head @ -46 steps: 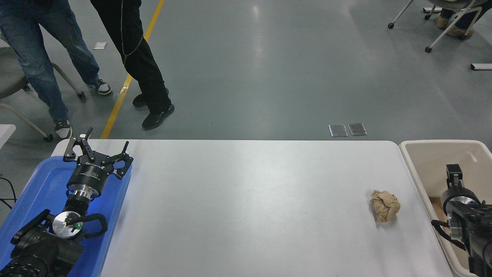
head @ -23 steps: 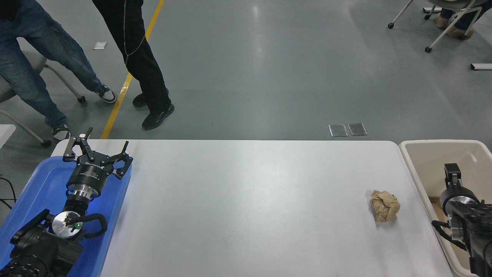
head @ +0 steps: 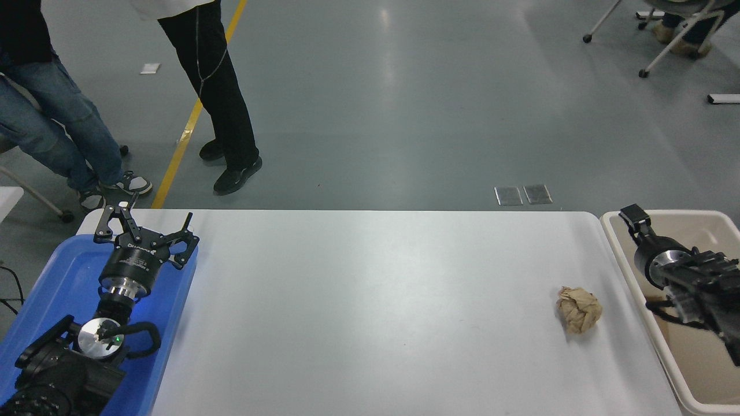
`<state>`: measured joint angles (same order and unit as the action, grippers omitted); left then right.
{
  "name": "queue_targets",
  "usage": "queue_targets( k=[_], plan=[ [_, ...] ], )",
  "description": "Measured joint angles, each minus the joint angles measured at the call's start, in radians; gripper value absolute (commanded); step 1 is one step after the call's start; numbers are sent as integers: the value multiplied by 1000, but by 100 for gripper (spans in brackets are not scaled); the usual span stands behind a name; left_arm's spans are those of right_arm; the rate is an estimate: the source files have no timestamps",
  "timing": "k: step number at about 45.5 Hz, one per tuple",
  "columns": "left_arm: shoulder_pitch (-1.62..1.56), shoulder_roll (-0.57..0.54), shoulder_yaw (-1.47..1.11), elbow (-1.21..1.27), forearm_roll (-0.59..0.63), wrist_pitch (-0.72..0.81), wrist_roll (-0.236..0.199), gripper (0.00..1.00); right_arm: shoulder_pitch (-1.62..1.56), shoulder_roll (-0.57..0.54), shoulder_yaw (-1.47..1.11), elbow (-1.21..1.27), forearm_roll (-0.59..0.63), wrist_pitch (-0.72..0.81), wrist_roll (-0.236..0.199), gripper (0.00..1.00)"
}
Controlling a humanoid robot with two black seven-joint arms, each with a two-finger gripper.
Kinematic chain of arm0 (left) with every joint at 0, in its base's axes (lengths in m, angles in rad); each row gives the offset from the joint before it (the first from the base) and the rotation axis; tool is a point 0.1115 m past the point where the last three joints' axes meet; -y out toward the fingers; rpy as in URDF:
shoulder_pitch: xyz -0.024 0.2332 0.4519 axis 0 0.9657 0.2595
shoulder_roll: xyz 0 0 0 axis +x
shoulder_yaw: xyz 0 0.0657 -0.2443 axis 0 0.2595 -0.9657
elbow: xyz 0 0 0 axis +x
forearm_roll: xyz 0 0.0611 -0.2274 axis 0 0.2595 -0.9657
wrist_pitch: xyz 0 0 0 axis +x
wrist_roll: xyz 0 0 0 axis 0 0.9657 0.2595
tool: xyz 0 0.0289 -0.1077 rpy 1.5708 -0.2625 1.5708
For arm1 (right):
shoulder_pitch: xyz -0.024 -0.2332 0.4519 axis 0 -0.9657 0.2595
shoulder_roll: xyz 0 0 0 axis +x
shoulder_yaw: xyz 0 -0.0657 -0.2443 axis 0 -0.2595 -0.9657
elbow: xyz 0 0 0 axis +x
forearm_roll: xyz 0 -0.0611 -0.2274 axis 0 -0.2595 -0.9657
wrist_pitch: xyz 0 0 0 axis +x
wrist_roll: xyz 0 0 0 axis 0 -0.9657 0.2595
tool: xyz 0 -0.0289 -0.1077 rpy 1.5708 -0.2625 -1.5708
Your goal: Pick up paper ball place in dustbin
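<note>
Clearly the job is at its opening step: nothing is picked up yet. At the far left, the left gripper (head: pixel 147 228) hangs parked over the one blue tray (head: pixel 69 271), its fingers spread wide and holding nothing. Beyond the table's far edge two people (head: pixel 219 92) stand on the grey floor. Across the bare middle of the white table (head: pixel 358 300), toward its right end, lies the single paper ball (head: pixel 578 309), a crumpled tan wad resting alone, untouched, near the one beige dustbin (head: pixel 618 254) but apart from its rim. Over that dustbin hovers the right gripper (head: pixel 633 215), pointing away toward the bin's far left corner; only a single dark tip shows, so I cannot tell how its fingers stand. As I judge it, the next move calls for this arm to swing left out of the bin, come down over the ball with fingers parted, and close gently, since crumpled paper will give.
</note>
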<state>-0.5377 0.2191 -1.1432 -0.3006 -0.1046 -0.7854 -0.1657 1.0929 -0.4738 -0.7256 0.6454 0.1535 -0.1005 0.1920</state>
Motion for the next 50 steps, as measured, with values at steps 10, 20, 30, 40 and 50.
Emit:
queue_targets(
  k=[10, 20, 30, 40, 50],
  plan=[
    [-1, 1, 2, 0, 0, 0, 0, 99, 304, 11, -296, 370, -57, 22, 3, 100],
    [-1, 2, 3, 0, 0, 0, 2, 99, 584, 22, -534, 694, -146, 65, 7, 100],
    [-1, 2, 3, 0, 0, 0, 2, 99, 878, 26, -693, 948, -216, 207, 32, 100],
    [0, 2, 3, 0, 0, 0, 2, 99, 1130, 22, -757, 1047, -239, 410, 45, 100],
    [1, 2, 3, 0, 0, 0, 0, 99, 1332, 25, -756, 1081, -246, 644, 49, 100]
  ],
)
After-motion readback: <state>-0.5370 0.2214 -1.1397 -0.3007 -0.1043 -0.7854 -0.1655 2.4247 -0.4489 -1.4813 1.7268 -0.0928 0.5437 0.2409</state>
